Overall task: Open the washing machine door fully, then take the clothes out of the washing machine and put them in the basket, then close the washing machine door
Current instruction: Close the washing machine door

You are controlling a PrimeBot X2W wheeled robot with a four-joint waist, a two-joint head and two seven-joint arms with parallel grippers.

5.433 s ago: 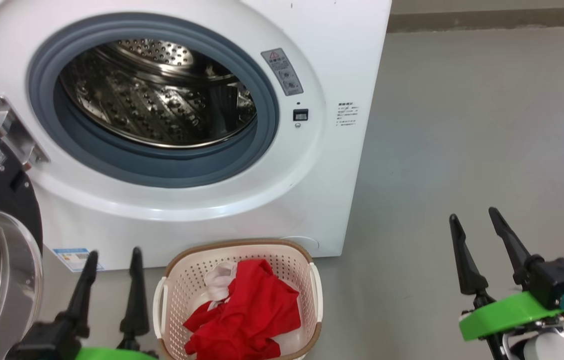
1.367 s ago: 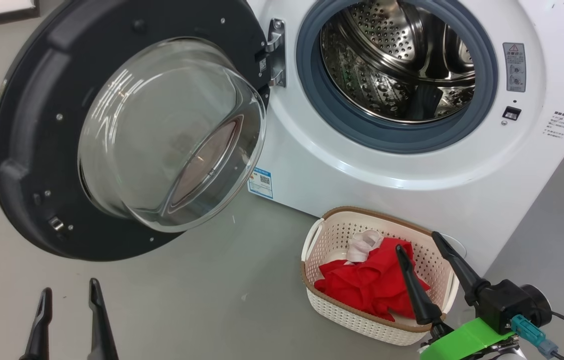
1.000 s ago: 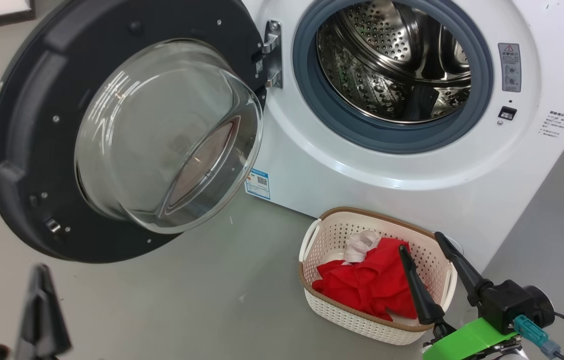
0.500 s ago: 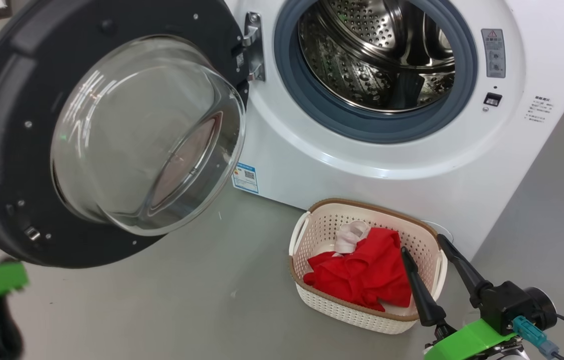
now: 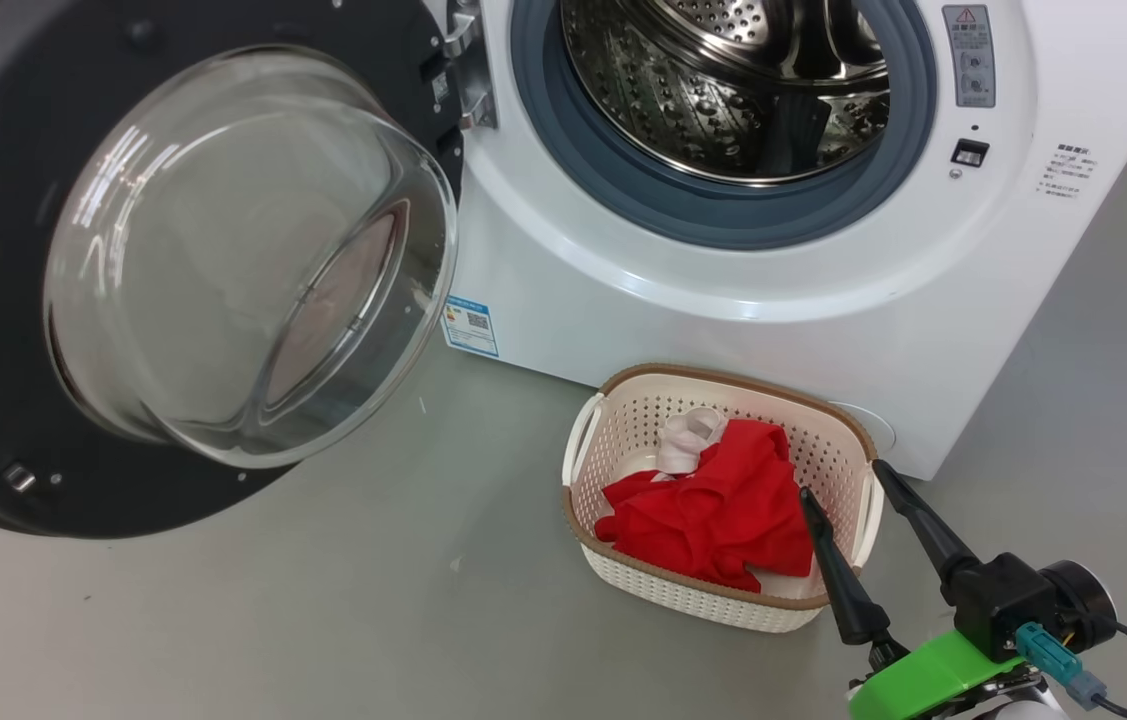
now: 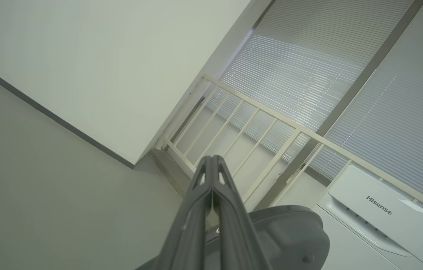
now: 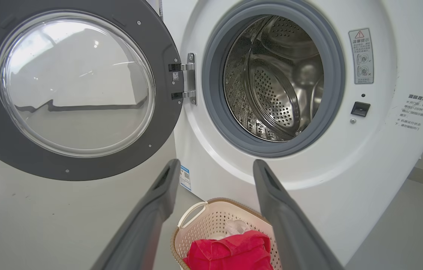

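Washing machine door (image 5: 243, 250) stood swung wide open on the left side of the head frame, black rim and bulging glass bowl facing the camera, hung on a metal hinge (image 5: 468, 70) at upper centre. Washing machine (image 5: 723, 320) filled the upper right, with the steel drum (image 5: 723, 90) visible inside the grey rubber ring (image 5: 723, 215). Small blue label (image 5: 470, 326) sat low on the white front, just right of the glass bowl.

Basket (image 5: 683, 590) sat on the grey floor (image 5: 323, 600) at lower centre-right, just in front of the machine. Clothes (image 5: 713, 510) lay inside it as a red heap, with the small white piece at the heap's upper edge.

Right gripper (image 5: 841, 478) was in the lower right corner, fingers spread apart, nothing between them. The tips overlapped the basket's right rim in the picture; contact could not be told. The right wrist frame showed the basket low between its two fingers.

Left gripper (image 6: 211, 159) showed in its own wrist frame, fingers pressed together, gripping nothing. They rose past the door's dark edge at bottom centre, pointing toward a pale railing (image 6: 271, 123) and window blinds (image 6: 309, 75).
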